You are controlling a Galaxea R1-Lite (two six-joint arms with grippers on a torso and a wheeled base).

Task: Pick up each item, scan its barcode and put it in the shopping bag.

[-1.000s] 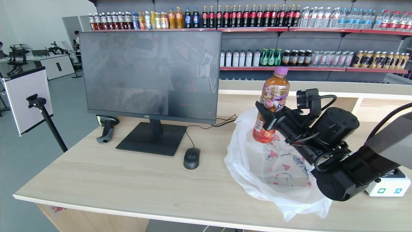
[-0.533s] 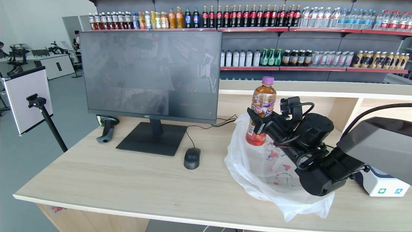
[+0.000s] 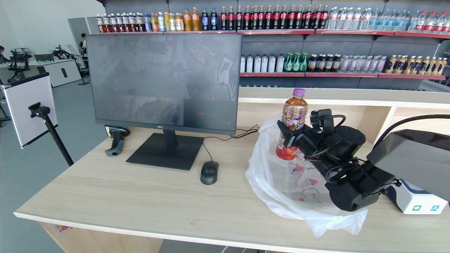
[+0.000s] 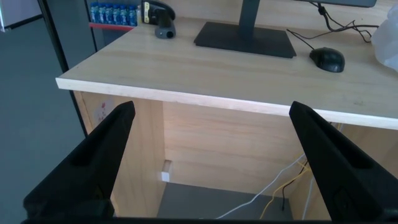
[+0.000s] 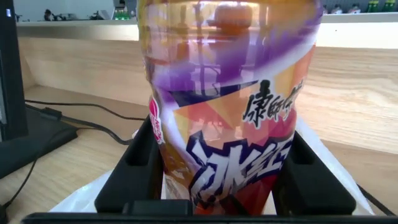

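Observation:
My right gripper (image 3: 290, 136) is shut on an upright bottle of orange-red drink (image 3: 294, 119) with a purple cap and a purple and orange label. The bottle hangs over the open mouth of the white plastic shopping bag (image 3: 281, 189), which lies on the right part of the counter. Its base is level with the bag's upper rim. In the right wrist view the bottle (image 5: 230, 106) stands between the black fingers (image 5: 138, 168) of that gripper (image 5: 224, 186). My left gripper (image 4: 211, 109) is open with nothing in it, low in front of the counter's front edge (image 4: 186, 93).
A monitor (image 3: 163, 82) on a black stand, a mouse (image 3: 209, 173) and a handheld scanner (image 3: 116, 142) occupy the counter's left and middle. A white scanner box (image 3: 418, 202) sits at the right, beside the bag. Drink shelves line the back wall.
My right arm has lowered the bottle toward the bag's mouth, first swinging it left, then a little back to the right. The bag has shifted slightly.

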